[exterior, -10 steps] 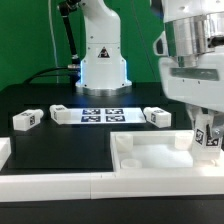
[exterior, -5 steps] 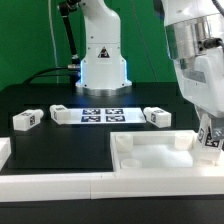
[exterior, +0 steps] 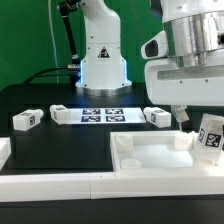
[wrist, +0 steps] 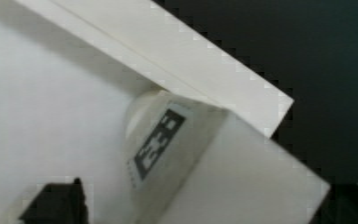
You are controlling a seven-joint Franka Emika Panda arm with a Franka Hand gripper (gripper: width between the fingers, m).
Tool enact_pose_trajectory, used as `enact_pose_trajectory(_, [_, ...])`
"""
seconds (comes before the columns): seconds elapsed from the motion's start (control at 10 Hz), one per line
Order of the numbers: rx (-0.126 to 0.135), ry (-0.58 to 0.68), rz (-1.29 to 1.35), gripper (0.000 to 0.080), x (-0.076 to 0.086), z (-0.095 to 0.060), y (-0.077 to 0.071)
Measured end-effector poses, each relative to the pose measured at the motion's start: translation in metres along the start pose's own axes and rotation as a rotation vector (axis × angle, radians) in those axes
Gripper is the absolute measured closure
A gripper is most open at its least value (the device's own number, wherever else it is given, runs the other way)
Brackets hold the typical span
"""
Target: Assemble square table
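Barely started imo: the hand [exterior: 204, 122] hangs with fingers apart over one tilted leg [exterior: 211, 135] at the tabletop's [exterior: 150, 158] corner, and the other legs [exterior: 27, 119] lie loose on the surface [exterior: 60, 150].

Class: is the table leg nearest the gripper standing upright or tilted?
Tilted. In the exterior view the leg shows its tagged face askew, while the tabletop rim runs level.
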State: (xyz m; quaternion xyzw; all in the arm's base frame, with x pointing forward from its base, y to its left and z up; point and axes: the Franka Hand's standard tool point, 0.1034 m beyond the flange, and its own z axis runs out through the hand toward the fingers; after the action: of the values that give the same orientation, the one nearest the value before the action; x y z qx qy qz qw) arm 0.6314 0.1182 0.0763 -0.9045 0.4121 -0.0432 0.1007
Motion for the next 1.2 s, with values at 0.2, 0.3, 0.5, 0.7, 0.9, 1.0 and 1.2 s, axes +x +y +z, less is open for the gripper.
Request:
enact_pose_trajectory(0.2, [-0.027, 0.009, -0.316, 0.015, 0.0002, -0.0029, 0.0])
enact_pose_trajectory(0.3, [-0.042, 0.011, -0.447, 0.015, -0.0029, -0.0021, -0.001])
enact_pose_trajectory(0.5, [-0.053, 0.015, -0.578, 0.015, -0.0047, 0.0034, 0.0001])
enact_pose_trajectory(0.7, [-0.053, 0.016, -0.54, 0.0274, -0.0046, 0.0035, 0.0003])
enact_pose_trajectory(0.9, [-0.052, 0.018, -0.451, 0.0409, -0.0041, 0.0036, 0.0012])
enact_pose_trajectory(1.0, [-0.053, 0.021, -0.351, 0.0509, -0.0031, 0.0038, 0.0024])
enact_pose_trajectory(1.2, [-0.051, 0.024, -0.222, 0.0509, -0.0024, 0.004, 0.0032])
